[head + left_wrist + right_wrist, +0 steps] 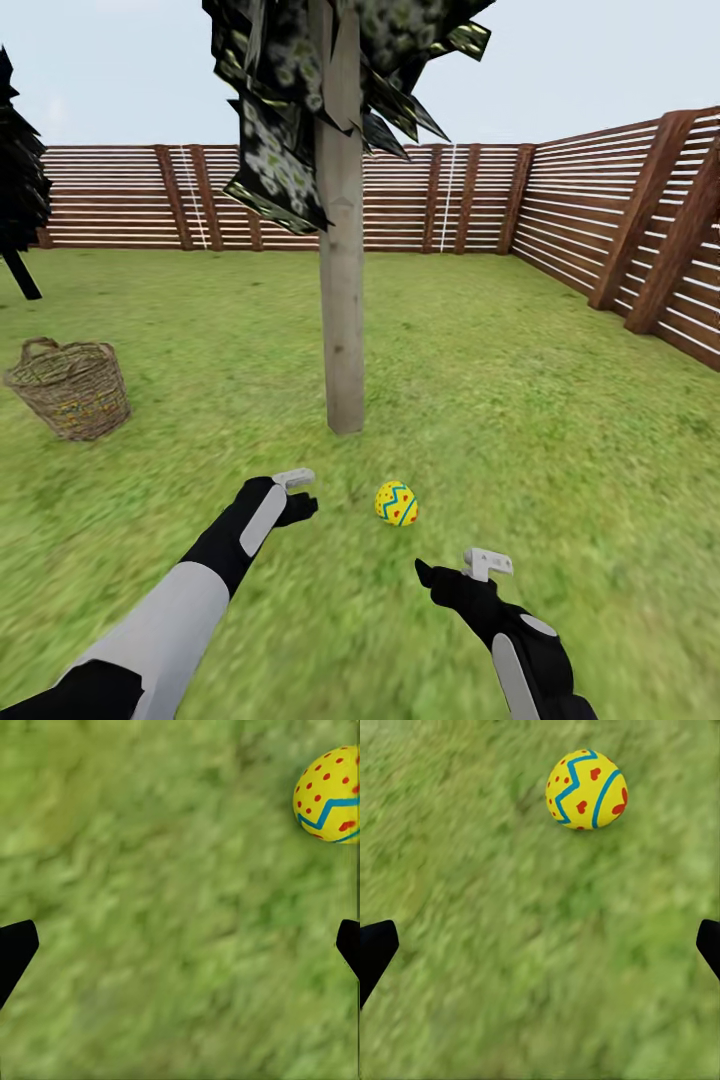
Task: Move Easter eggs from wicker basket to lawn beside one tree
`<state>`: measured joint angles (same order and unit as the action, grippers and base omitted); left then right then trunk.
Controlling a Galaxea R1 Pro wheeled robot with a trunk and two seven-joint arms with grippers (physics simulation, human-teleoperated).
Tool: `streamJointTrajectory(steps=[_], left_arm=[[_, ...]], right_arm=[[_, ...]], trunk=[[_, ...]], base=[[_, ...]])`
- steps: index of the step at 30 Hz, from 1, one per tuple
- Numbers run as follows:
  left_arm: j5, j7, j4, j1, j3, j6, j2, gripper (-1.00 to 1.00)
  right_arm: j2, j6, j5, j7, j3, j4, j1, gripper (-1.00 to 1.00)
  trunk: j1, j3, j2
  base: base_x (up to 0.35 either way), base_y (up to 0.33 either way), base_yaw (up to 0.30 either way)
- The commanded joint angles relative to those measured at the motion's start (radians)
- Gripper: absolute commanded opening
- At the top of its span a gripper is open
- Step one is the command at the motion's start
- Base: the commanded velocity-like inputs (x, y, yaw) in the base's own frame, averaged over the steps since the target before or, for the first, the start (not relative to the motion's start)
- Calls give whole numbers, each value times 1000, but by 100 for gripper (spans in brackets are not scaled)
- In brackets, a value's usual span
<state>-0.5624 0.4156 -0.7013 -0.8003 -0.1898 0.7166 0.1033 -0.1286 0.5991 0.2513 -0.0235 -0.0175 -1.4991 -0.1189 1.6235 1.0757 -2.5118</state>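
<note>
One Easter egg (397, 503) lies on the lawn (520, 400), just in front of the tree (343, 300), whose pale trunk rises from the grass at the centre of the head view beneath dark, blocky foliage. The egg is yellow with blue zigzag bands and red dots, and it rests free of both arms. To the left, well apart from the trunk, sits the wicker basket (70, 388), tilted slightly; coloured specks show through its weave, but its contents cannot be made out. The left gripper (297, 493) hangs near the egg on its left side, and the right gripper (465, 570) hangs near the egg on its lower right; neither touches it. In the left wrist view the fingertips (16, 949) stand wide apart over bare grass, with the egg (328, 793) off to one side. In the right wrist view the fingertips (376, 946) are likewise spread, with the egg (586, 789) ahead of them. A brown slatted fence (600, 210) encloses the garden.
</note>
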Motion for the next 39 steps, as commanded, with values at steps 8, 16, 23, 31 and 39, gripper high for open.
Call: streamJointTrajectory(steps=[8,16,23,31,39], left_arm=[[-10,3,0,0,-2,3,-1,100],[-7,5,-1,0,-3,3,-1,100],[-6,10,-1,0,-8,1,0,100],[-7,10,-2,0,-9,2,-1,100],[-6,6,0,0,-11,1,1,100]], right_arm=[[0,-34,5,-11,13,112,-8,100],[0,-46,5,-13,14,148,-10,100],[0,-88,5,-15,18,157,-10,100],[0,-94,5,-15,18,167,-10,100],[0,-94,3,-15,15,173,-10,100]], trunk=[[-4,-30,2],[-7,-61,3],[-10,-88,5],[-14,-119,7],[-18,-150,9]], base=[[0,0,0],[0,0,0],[0,0,0],[0,0,0],[0,0,0]])
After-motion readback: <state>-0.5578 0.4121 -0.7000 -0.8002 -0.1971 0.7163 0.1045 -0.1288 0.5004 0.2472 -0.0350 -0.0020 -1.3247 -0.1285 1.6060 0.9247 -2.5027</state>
